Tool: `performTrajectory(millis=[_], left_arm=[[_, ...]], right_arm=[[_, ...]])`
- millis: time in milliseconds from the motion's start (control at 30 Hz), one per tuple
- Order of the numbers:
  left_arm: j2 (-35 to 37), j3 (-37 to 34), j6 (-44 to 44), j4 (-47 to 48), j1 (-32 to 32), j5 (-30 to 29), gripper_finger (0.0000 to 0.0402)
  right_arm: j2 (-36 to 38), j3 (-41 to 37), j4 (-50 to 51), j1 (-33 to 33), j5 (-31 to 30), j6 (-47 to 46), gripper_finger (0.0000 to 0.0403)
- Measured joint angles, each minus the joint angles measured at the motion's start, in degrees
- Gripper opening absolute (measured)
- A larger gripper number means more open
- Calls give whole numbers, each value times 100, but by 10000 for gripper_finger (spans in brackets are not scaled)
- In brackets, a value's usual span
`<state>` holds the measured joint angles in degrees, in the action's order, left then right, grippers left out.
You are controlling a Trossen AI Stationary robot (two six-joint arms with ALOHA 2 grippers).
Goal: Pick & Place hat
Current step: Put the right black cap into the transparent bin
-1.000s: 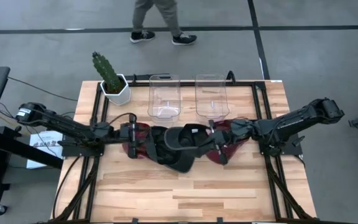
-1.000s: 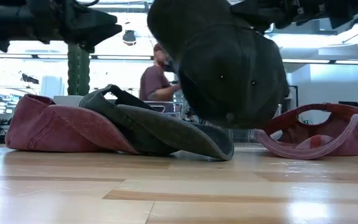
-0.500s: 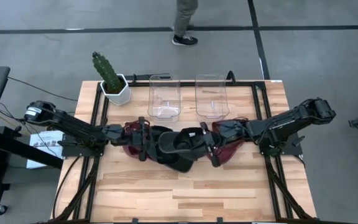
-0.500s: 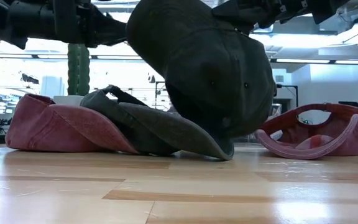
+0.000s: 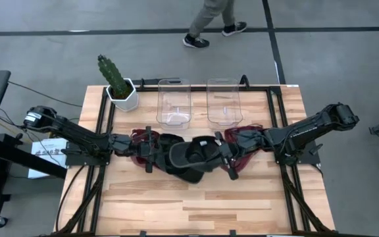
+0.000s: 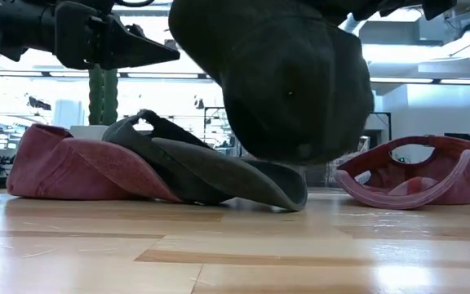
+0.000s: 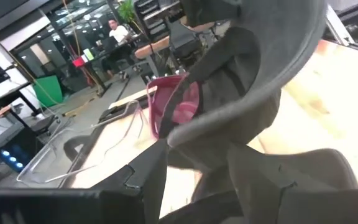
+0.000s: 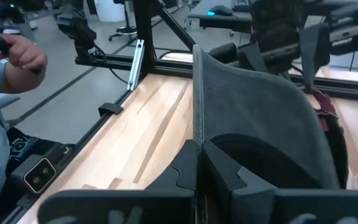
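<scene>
Both arms mid-table, right jaws (image 8: 197, 163) clamping dark hat (image 5: 193, 157) (lifted), left jaws (image 7: 191, 171) parted.

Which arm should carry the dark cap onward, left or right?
Right, probably. The right gripper is shut on the dark cap's back edge, holding it above the table. The left gripper hangs beside it, holding nothing.

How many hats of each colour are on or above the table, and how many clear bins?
Dark grey hats: 2, one lifted, one lying
Red hats: 2, left, right
Clear bins: 2, left, right
Total: 6
</scene>
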<state>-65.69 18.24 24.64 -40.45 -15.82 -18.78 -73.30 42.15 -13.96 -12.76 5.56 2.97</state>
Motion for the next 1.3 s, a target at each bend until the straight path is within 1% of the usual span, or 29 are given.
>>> performTrajectory(millis=[167, 467, 600, 733, 800, 900, 1067, 1300], left_arm=[[8, 0, -2, 210, -132, -53, 166], [11, 0, 0, 107, -288, -54, 166], [11, 0, 297, -137, -282, -101, 166], [17, 2, 713, -401, -284, -463, 166], [15, 2, 912, -400, -275, -504, 166], [15, 26, 968, -436, -255, -462, 166], [11, 124, 966, -444, -255, -59, 166], [8, 250, 928, -444, -159, -50, 166]], right_arm=[[0, 0, 29, 8, -2, -101, 1], [-2, 0, 44, 269, 15, -130, 1], [-2, 0, 74, 394, 56, -160, 1], [-9, 0, 127, 427, 55, -300, 1], [-9, 0, 140, 414, 52, -303, 1], [-9, 0, 150, 416, 64, -302, 1], [-9, 0, 105, 461, 63, -298, 1], [-9, 0, -69, 504, 112, -298, 1]])
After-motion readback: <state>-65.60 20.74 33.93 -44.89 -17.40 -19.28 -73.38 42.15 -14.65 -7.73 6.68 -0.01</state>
